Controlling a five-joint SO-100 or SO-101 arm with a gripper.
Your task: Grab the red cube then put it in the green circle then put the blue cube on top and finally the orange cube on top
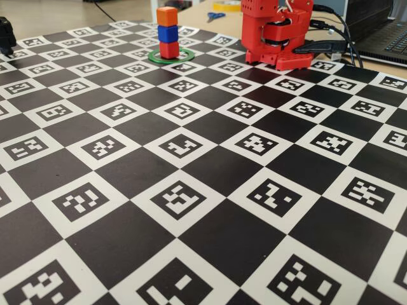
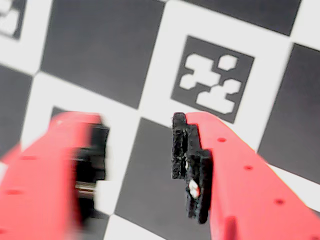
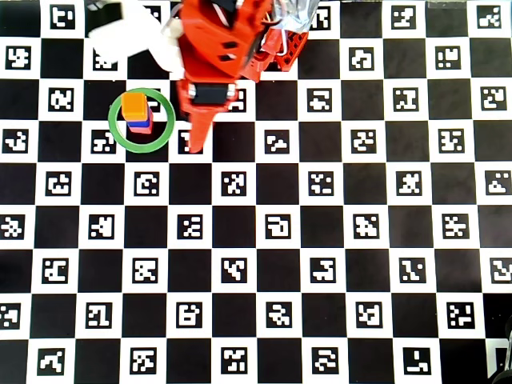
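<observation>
B/w checkerboard mat (image 1: 210, 190) w/ marker squares covers the tabletop; beyond its far edge in fixed view, light wood table (image 1: 57, 16), blue-handled scissors (image 1: 215, 16), a laptop (image 1: 388, 35) at right.

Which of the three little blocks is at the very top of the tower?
The orange cube is on top. The blue cube sits under it in the middle, and the red cube is at the bottom, inside the green circle.

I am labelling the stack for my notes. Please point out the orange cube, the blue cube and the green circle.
orange cube (image 1: 167, 17), fixed view, its front face.
blue cube (image 1: 168, 33), fixed view, its front face.
green circle (image 3: 117, 138), overhead view, lower left of the ring.
</observation>
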